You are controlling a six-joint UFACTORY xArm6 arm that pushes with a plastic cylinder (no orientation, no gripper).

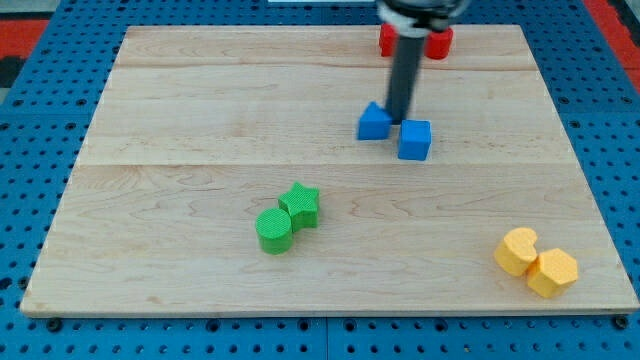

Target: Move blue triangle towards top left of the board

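Note:
The blue triangle (374, 121) lies right of the board's middle, in the upper half. A blue cube (414, 139) sits just to its right and slightly lower. My tip (399, 117) is the lower end of the dark rod, which comes down from the view's top. It stands between the two blue blocks, against the triangle's right edge and just above the cube's top left corner.
The wooden board (180, 110) fills the view. A red block (388, 40) and a second red block (439, 42) sit at the top edge, partly hidden behind the rod. A green star (301, 204) touches a green cylinder (274, 229). A yellow heart (517, 250) and a yellow hexagon (552, 272) lie bottom right.

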